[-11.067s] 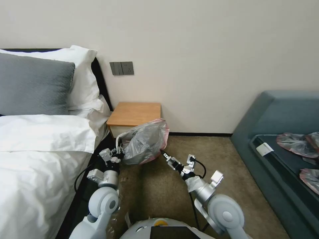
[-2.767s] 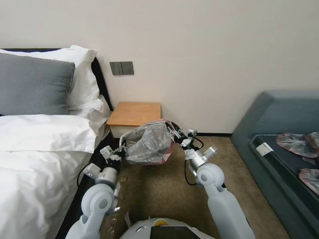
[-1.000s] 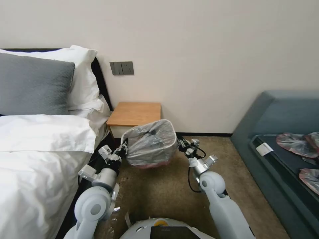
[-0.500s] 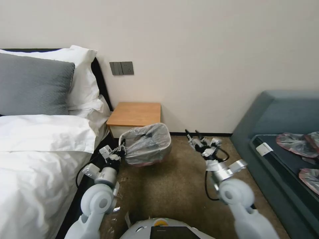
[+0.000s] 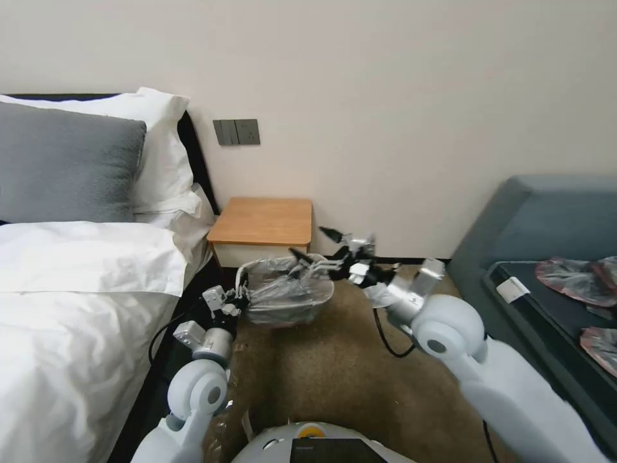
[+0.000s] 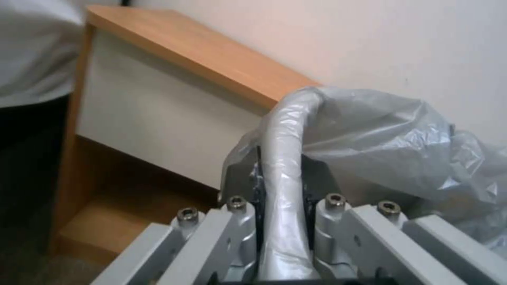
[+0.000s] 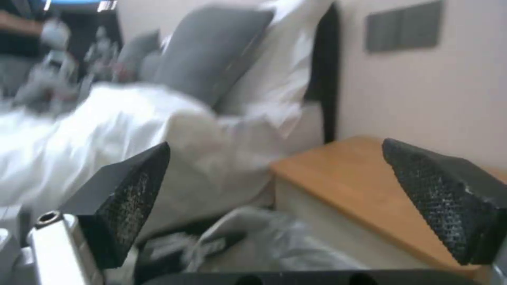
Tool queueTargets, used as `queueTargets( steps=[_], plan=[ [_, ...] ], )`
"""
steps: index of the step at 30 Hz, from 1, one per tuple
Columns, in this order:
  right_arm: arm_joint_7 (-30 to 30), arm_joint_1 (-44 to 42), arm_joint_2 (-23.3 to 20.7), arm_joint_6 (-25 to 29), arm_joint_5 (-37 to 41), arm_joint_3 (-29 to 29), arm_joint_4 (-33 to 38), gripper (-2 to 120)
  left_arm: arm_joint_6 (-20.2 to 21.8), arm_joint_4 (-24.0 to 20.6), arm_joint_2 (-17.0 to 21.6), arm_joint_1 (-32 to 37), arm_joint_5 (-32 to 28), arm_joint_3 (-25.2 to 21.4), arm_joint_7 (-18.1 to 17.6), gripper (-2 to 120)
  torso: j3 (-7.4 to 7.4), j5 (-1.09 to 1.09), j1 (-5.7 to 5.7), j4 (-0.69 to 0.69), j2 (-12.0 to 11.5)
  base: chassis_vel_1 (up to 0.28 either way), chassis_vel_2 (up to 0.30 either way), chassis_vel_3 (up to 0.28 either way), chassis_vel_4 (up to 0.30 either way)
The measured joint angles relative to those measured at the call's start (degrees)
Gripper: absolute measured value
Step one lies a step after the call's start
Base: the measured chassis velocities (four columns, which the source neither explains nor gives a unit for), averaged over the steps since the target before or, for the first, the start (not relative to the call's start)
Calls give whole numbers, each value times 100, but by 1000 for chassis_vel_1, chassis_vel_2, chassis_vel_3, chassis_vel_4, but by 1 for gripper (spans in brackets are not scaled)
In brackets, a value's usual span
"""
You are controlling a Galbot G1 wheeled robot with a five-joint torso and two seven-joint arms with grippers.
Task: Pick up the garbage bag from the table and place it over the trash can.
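While the garbage bag (image 5: 287, 297) lies draped over the trash can (image 5: 299, 314) held up off the carpet in front of the table (image 5: 262, 222), the left gripper (image 5: 241, 298) pinches the bag-covered rim, and the right gripper (image 5: 315, 245) hovers spread wide just above the can.

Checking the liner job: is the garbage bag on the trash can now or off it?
On it. The garbage bag is stretched over the trash can's rim, which the left gripper clamps through the plastic.
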Motion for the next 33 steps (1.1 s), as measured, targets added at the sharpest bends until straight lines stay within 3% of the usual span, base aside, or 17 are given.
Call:
queueTargets(
  steps=[3, 7, 15, 22, 25, 29, 32, 33],
  plan=[
    [-164, 68, -311, -48, -229, -236, 16, 99, 0, 79, 79, -69, 17, 143, 19, 8, 0, 1, 0, -6, 0, 0, 0, 0, 0],
    [-337, 332, -659, -85, -530, -690, 23, 96, -11, 140, 143, -84, 126, 280, 78, 8, 0, 1, 0, -4, 0, 0, 0, 0, 0],
    [-595, 1844, -937, -224, -699, -2166, -357, 65, -195, 227, 174, -51, 833, 382, 519, 8, 0, 0, 0, -1, 0, 0, 0, 0, 0],
    [-857, 2720, -980, -381, -826, -2971, -745, 44, -260, 225, 183, -38, 1070, 376, 649, 8, 0, -1, 0, -1, 0, 0, 0, 0, 0],
    [-945, 3309, -889, -492, -937, -3500, -993, 28, -277, 183, 189, -33, 1147, 335, 692, 8, 0, -1, 0, -1, 0, 0, 0, 0, 0],
    [-967, 3502, -824, -592, -967, -3700, -1063, 20, -282, 162, 189, -30, 1161, 323, 690, 8, 0, 0, 0, 0, 0, 0, 0, 0, 0],
    [-999, 3673, -733, -642, -1148, -4005, -1217, 3, -287, 131, 189, -31, 1160, 312, 691, 8, 0, 0, 0, -1, 0, 0, 0, 0, 0],
    [-999, 3673, -733, -642, -1148, -4005, -1217, 3, -287, 131, 189, -31, 1160, 312, 691, 8, 0, 0, 0, -1, 0, 0, 0, 0, 0]
  ],
)
